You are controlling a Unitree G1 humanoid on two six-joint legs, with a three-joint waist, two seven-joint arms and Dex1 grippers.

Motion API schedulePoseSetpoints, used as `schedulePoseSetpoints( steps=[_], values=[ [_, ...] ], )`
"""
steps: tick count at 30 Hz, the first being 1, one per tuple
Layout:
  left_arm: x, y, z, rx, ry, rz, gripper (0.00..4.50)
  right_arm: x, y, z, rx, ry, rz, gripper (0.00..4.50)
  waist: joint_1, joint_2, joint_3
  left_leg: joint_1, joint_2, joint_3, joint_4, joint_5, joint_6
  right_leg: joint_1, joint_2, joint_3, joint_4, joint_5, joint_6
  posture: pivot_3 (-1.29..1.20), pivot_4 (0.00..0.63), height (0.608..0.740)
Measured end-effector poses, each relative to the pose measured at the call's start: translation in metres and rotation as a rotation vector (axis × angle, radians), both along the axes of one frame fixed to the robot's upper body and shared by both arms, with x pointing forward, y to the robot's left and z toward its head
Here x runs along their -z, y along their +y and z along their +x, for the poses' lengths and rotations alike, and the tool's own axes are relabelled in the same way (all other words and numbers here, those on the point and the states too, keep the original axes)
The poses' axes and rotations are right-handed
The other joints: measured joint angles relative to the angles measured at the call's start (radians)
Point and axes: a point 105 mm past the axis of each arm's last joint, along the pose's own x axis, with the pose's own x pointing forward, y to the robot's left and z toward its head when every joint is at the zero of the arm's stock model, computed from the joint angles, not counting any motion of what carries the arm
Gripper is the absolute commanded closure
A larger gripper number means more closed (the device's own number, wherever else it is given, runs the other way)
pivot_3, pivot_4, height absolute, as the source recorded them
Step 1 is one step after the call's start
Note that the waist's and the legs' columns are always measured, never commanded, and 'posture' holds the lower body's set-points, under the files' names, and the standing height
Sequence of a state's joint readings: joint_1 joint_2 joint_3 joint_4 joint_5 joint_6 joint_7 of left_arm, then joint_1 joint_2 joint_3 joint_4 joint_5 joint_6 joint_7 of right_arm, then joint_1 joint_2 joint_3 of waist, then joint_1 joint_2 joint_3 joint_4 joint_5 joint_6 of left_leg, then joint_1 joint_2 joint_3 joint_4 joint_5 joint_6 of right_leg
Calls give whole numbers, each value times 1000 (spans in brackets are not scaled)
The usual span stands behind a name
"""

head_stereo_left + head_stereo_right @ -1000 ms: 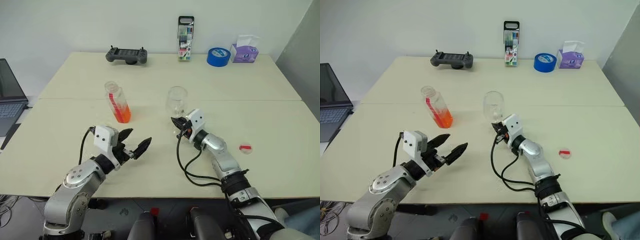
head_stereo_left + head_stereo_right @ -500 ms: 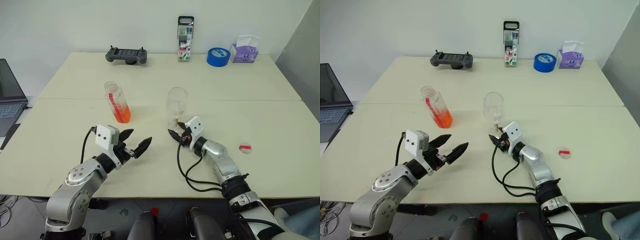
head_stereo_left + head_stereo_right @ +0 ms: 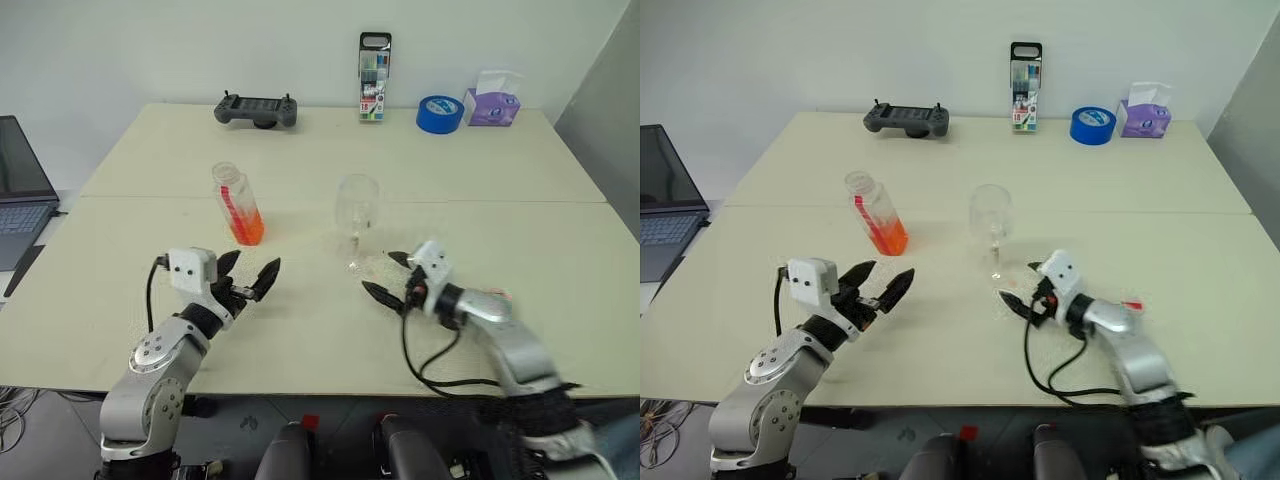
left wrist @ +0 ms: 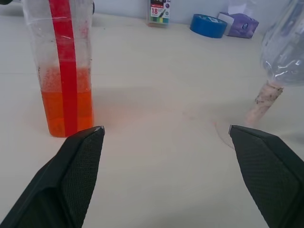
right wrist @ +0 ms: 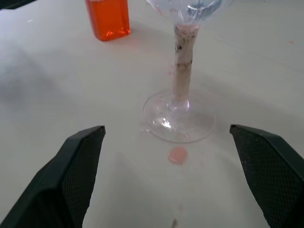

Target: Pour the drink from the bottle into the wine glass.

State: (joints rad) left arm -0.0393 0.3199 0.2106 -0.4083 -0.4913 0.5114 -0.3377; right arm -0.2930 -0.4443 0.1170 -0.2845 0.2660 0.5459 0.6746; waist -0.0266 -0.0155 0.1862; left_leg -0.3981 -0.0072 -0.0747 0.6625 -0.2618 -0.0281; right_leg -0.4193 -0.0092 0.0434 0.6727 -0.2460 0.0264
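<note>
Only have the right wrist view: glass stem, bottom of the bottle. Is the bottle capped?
Observer: No. The bottle has no cap on and its neck is open.
Operator: Where's the left tool?
Observer: The left tool is open and sits on the near side of the bottle. It's apart from the bottle and touching nothing.

a small clear plastic bottle (image 3: 236,204) with orange-red liquid (image 3: 247,229) in its base stands uncapped on the pale worktop (image 3: 300,330). a clear stemmed wine glass (image 3: 357,218) stands apart beside it. the left pincer (image 3: 246,279) is spread near the bottle; the right pincer (image 3: 388,277) is spread just beside the glass's foot.
</note>
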Motion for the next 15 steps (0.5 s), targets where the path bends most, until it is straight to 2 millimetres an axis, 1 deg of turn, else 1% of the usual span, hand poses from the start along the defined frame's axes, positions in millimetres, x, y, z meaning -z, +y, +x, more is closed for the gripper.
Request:
schedulePoseSetpoints(
  steps=[2,5,6,8,9,10,11,15],
  values=[
    [-4,-3,6,-14,-24,-10,0,-26,-6,-10,-53,8,-23,26,0,0,0,0,0,0,0,0,0,1,2,-1,0,0,0,0,150,740],
    [-12,-3,16,-50,-65,-8,0,-83,-14,-15,-120,-31,-23,26,-3,-1,0,1,0,1,0,0,0,1,5,0,0,0,0,0,150,740],
    [-13,-1,20,-65,-73,-8,0,-104,-16,-17,-140,-57,-21,26,-3,-1,0,0,0,2,-1,0,0,0,5,-1,0,0,0,0,150,740],
    [-12,8,24,-96,-71,-2,0,-140,-17,-23,-182,-120,-17,26,-3,-1,0,0,1,2,-1,0,1,1,6,-2,-1,0,0,0,150,740],
    [-11,14,26,-109,-65,5,0,-154,-16,-26,-208,-148,-16,26,-4,-1,0,0,1,3,-2,0,1,0,6,-2,-1,0,0,0,150,740],
    [-11,20,28,-120,-62,17,0,-163,-15,-30,-232,-166,-22,26,-3,-1,0,0,1,2,-2,0,1,0,6,-3,-1,0,0,0,150,740],
    [-13,25,29,-128,-69,28,0,-168,-15,-33,-253,-166,-26,26,-2,-2,1,-1,1,2,-2,0,1,0,6,-4,-1,0,0,0,150,740],
    [-27,43,35,-159,-110,66,0,-176,-12,-35,-311,-113,-26,26,-1,-2,1,-1,1,4,0,0,1,0,4,-2,-1,0,0,0,150,740]
  ],
)
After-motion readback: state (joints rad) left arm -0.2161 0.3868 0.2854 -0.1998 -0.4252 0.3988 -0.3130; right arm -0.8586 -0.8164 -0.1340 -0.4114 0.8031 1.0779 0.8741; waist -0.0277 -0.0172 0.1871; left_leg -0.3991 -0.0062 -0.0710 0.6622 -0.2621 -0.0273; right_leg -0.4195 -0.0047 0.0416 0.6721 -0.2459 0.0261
